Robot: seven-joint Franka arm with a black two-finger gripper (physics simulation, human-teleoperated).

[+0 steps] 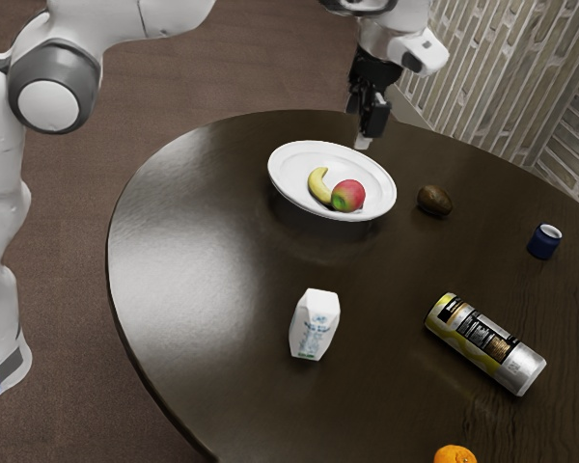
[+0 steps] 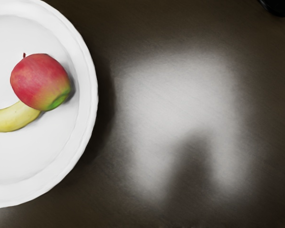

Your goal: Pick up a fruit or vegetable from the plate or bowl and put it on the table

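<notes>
My gripper (image 1: 369, 118) hangs over the table by the plate's far rim, in the exterior view's upper middle; how its jaws stand cannot be made out. The white plate (image 1: 291, 188) holds a yellow banana (image 1: 318, 184) and a red-green apple (image 1: 347, 196) lying against each other. In the wrist view, the apple (image 2: 39, 80) rests partly over the end of the banana (image 2: 12, 118), inside the rim of the plate (image 2: 91, 102). The hand is off to the plate's side, above the dark table (image 2: 270, 109).
Near the plate lies a brown oval fruit or vegetable (image 1: 434, 201). Farther off are a small blue jar (image 1: 544, 242) and a yellow-and-silver can on its side (image 1: 484, 343). A white carton (image 1: 315, 324) stands nearer the camera, and an orange (image 1: 454, 454) sits at the bottom edge.
</notes>
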